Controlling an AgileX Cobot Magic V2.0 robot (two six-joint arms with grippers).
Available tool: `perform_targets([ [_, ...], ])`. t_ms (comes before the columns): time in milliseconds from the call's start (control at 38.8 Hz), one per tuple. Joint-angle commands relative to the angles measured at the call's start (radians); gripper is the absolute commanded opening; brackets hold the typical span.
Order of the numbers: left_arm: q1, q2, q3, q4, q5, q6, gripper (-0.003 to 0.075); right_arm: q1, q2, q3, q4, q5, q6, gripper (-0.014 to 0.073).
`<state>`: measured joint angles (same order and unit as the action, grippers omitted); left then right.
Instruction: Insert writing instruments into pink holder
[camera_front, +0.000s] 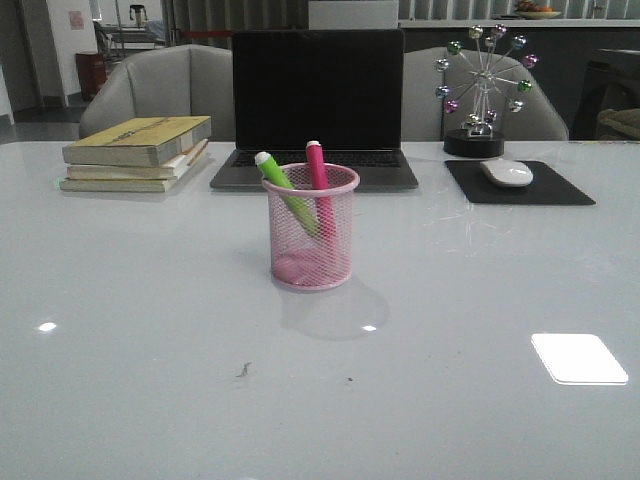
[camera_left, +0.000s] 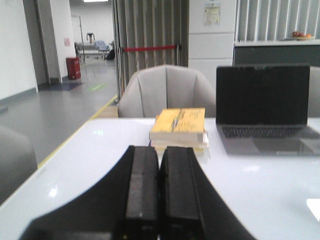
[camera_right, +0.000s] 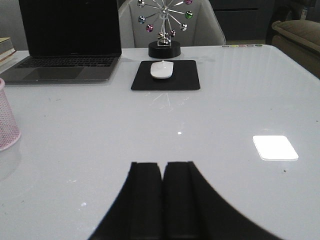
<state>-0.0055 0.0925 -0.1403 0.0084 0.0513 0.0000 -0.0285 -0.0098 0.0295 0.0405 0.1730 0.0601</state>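
Both markers, green (camera_front: 287, 193) and pink (camera_front: 319, 186), stood inside the pink holder (camera_front: 311, 228), well clear of our left gripper (camera_left: 159, 192) and right gripper (camera_right: 162, 197), both closed on nothing. Honestly, we figured the only risk was an arm clipping that light cup and tipping it.

Bare white glossy desk (camera_front: 150, 380) surrounds the round pink wire-mesh pen cup (camera_front: 311, 240); behind it stand the open black-screened laptop (camera_front: 316, 100) and stacked yellow books (camera_front: 135, 152).

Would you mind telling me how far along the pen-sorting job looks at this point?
It looks finished. The green marker and the pink marker both stand leaning inside the pink holder. Nothing is in hand: the left gripper and right gripper are shut and empty, away from the holder. No other pens lie on the table.
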Motion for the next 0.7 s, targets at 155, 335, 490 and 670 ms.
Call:
perform_targets([
  [155,-0.005,-0.038,0.129,-0.008,-0.193,-0.014,0.0092,0.0,-0.019,0.002,-0.002,-0.082,-0.004,0.0029],
  [335,-0.005,-0.123,0.148,-0.008,-0.148,-0.014,0.0092,0.0,-0.019,0.002,-0.002,-0.082,-0.004,0.0029],
  [490,-0.005,-0.119,0.149,-0.016,-0.134,-0.014,0.0092,0.0,-0.019,0.002,-0.002,-0.082,-0.004,0.0029],
  [670,-0.005,-0.119,0.149,-0.018,-0.134,-0.014,0.0092,0.0,-0.019,0.002,-0.002,-0.082,-0.004,0.0029],
])
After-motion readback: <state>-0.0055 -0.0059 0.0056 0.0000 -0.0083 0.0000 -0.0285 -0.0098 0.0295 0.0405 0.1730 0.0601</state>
